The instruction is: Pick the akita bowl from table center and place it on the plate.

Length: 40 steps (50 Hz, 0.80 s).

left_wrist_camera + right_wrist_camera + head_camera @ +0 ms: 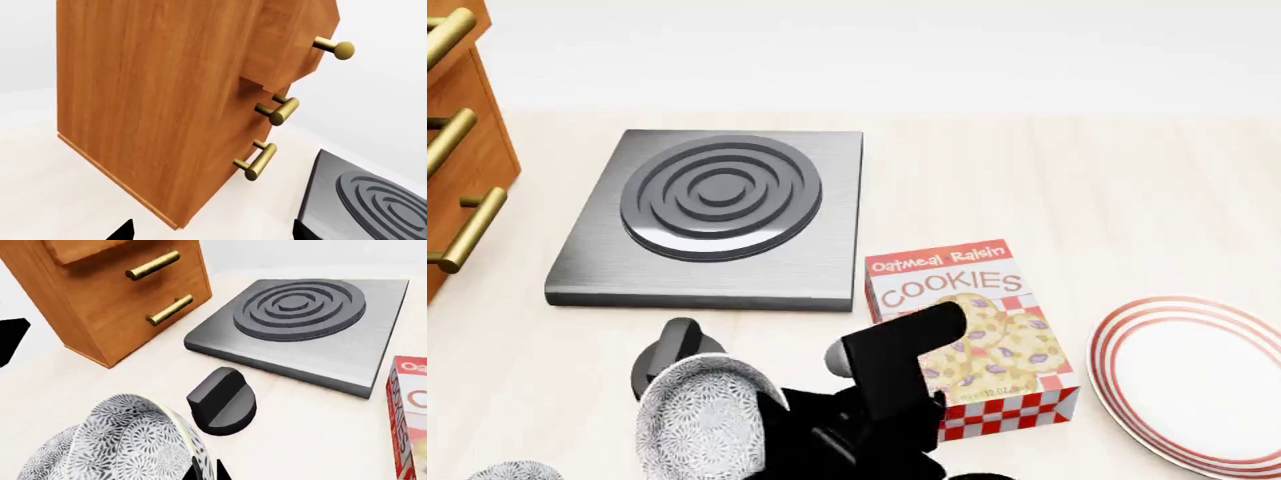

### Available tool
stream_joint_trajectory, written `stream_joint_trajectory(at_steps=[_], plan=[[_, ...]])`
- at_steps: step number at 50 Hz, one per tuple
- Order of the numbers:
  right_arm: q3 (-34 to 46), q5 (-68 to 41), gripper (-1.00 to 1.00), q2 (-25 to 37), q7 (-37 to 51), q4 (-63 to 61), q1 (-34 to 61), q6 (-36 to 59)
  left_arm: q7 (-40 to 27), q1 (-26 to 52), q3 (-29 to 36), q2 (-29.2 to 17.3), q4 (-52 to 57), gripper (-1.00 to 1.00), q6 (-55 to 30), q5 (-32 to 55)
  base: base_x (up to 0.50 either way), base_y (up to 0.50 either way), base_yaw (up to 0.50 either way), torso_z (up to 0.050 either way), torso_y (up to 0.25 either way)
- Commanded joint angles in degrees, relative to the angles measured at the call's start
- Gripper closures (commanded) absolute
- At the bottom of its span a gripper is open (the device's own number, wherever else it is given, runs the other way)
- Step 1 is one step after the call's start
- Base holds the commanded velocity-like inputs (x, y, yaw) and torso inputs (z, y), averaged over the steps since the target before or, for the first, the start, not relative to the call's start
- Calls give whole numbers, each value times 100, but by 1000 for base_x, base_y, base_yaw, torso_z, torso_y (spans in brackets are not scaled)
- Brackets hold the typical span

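The akita bowl (pixel 701 415), white with a dense grey-black floral pattern, is held tilted above the table at the lower left of the head view. My right gripper (pixel 207 471) is shut on the rim of this bowl (pixel 120 440), one finger inside and one outside. The white plate (pixel 1201 385) with red rings lies flat at the far right, beyond a cookie box. My left gripper (pixel 212 232) is open, with nothing between its fingers, facing a wooden drawer cabinet (pixel 160 110). It does not show in the head view.
A cookies box (pixel 974 335) lies flat between the bowl and the plate. A grey stove plate (pixel 714 215) lies behind, with a black knob (pixel 674 345) in front of it. The drawer cabinet (pixel 461 150) is at far left. A second patterned bowl (pixel 514 472) peeks in at the bottom left.
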<state>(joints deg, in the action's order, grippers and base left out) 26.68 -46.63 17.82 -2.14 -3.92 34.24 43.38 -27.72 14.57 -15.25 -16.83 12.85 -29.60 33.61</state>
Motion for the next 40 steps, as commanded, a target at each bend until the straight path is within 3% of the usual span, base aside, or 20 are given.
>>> stream_joint_trajectory(at_steps=[1,9,16,26,40], plan=[[-653,218,100,446,269,-1493,-315,-829,187,-127,-69,131,-33,-100,281,15,0,0,0,0,0],[-628,778,100,948,414,-2332,-546,-1140,173,-144,-57,116,-2,-100,284,37,0,0,0,0,2],[-1274,934,100,1213,657,-2776,-674,-1678,166,-139,-43,104,-14,-100,303,39,0,0,0,0,0],[-1580,1719,100,1512,1015,-3200,-703,-2141,145,-139,-22,85,-4,-100,300,58,0,0,0,0,0],[-2335,1105,100,1665,2310,-3306,-115,-339,126,-135,0,68,-11,-100,289,106,0,0,0,0,0]])
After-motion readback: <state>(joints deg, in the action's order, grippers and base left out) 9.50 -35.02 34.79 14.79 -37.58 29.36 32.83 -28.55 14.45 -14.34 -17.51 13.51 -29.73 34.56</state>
